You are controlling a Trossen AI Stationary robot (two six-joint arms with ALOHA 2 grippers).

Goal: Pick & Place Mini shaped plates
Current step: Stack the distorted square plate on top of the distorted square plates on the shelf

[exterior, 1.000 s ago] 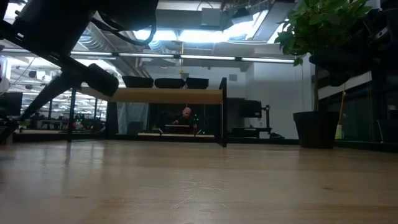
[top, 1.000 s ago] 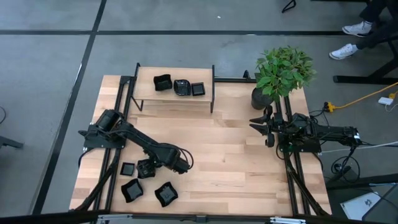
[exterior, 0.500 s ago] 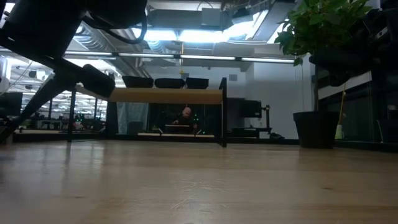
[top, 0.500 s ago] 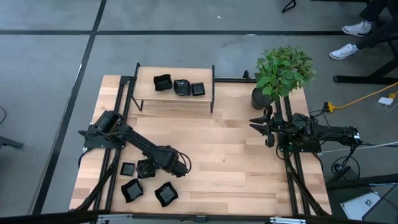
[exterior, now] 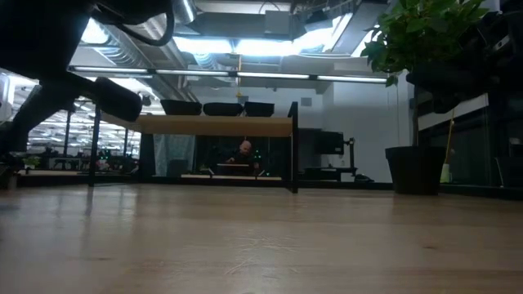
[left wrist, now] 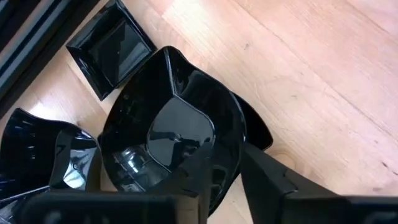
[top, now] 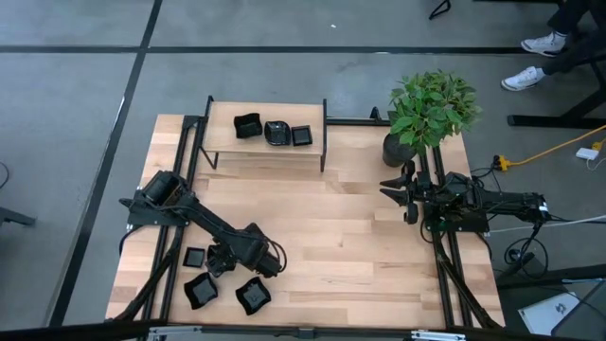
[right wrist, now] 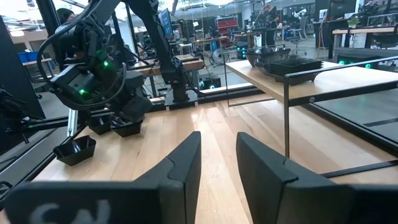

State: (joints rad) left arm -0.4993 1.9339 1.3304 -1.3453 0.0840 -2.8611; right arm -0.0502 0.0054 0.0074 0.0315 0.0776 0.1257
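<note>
Three mini plates (top: 275,132) already on shelf (top: 218,142) at 12 o'clock, so that's drop spot. Four more at 7 o'clock. Left gripper (left wrist: 225,163) pinching rim of wavy plate (left wrist: 168,146) there, ready for lift I guess. Right gripper (right wrist: 217,152) parked at 3 o'clock, fingers slightly apart, holding nothing.

A pale wooden table (top: 360,246) carries a small raised shelf (top: 267,144) holding three black dishes (top: 275,132), four more dishes (top: 201,289) near its front-left corner, and a potted plant (top: 428,112).
</note>
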